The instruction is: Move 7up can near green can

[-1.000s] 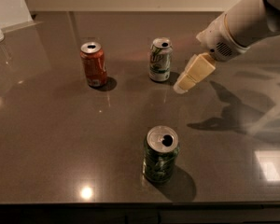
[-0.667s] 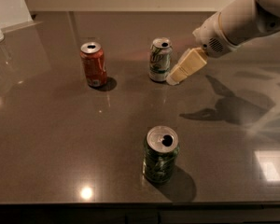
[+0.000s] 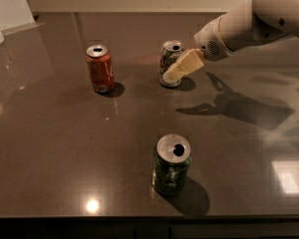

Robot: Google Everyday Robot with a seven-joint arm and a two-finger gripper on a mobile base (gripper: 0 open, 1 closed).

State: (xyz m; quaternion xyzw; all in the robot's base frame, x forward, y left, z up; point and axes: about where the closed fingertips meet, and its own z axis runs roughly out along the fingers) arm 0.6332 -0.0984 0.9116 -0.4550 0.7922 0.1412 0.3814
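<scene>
1. The gripper (image 3: 173,72) reaches in from the right, low across the 7up can (image 3: 167,56) — placed, it seems, for a grasp
2. The green can (image 3: 171,171) stands well in front of the 7up can, upright on the table (image 3: 50,148)
3. The gripper is spread wide — it overlaps the can

End effector (image 3: 172,73) mid-air, angled down-left
</scene>
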